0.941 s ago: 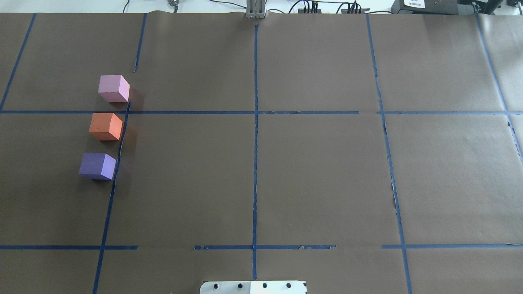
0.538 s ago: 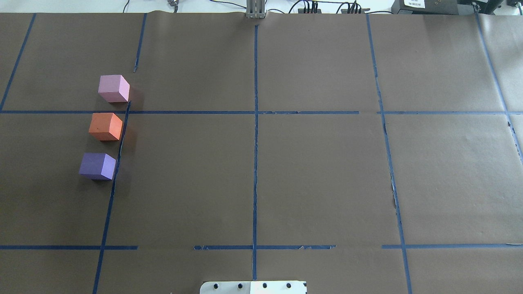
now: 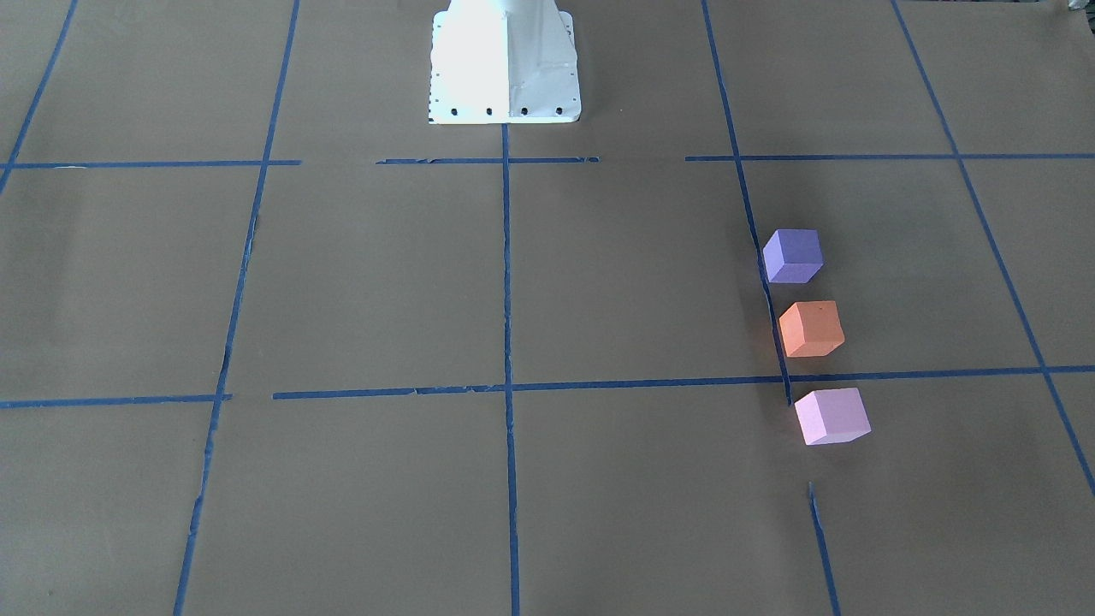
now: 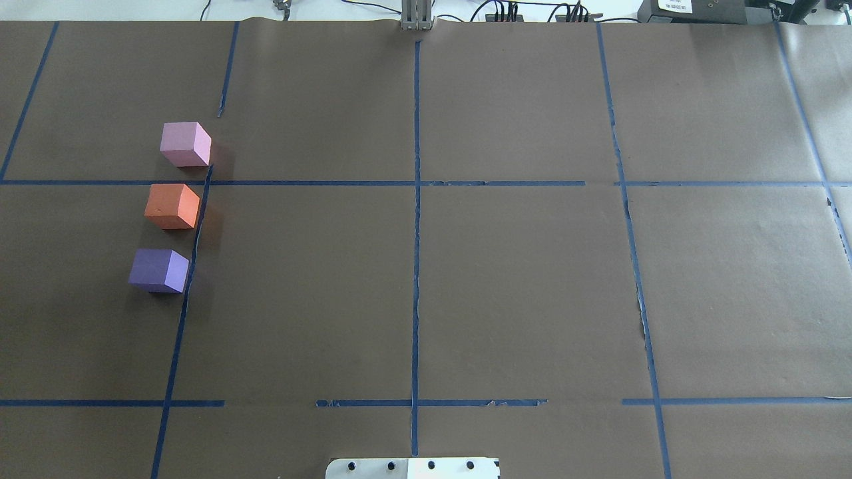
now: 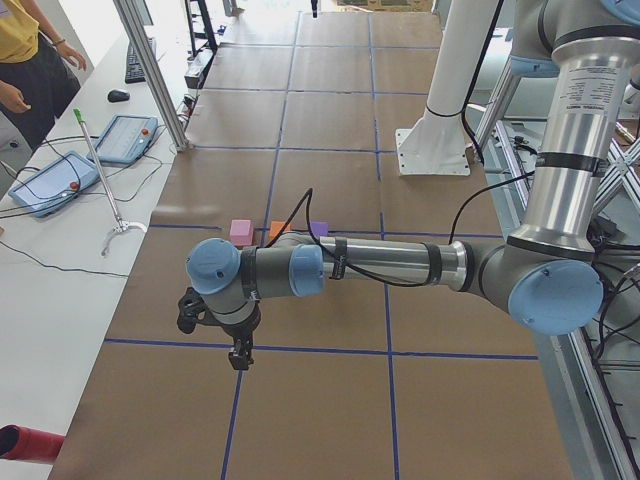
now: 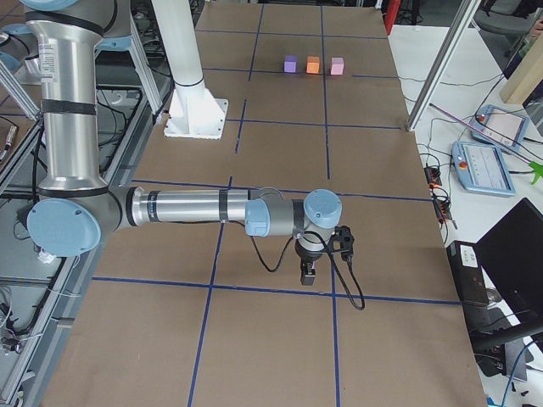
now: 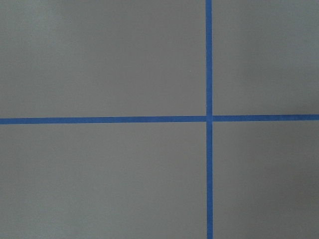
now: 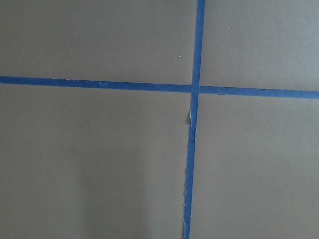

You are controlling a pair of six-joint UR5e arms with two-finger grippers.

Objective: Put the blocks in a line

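Note:
Three cubes stand in a line on the brown paper at the table's left: the pink block (image 4: 185, 144) farthest from me, the orange block (image 4: 172, 206) in the middle, the purple block (image 4: 159, 270) nearest. They also show in the front view as pink (image 3: 831, 416), orange (image 3: 811, 328) and purple (image 3: 793, 255). My left gripper (image 5: 238, 358) hangs off to the table's left end, well away from the blocks. My right gripper (image 6: 308, 275) hangs near the table's right end. Both show only in the side views; I cannot tell whether they are open or shut.
My white base (image 4: 413, 468) sits at the near edge. Blue tape lines (image 4: 416, 199) cross the paper. An operator (image 5: 25, 70) and teach pendants (image 5: 50, 183) are beyond the far edge.

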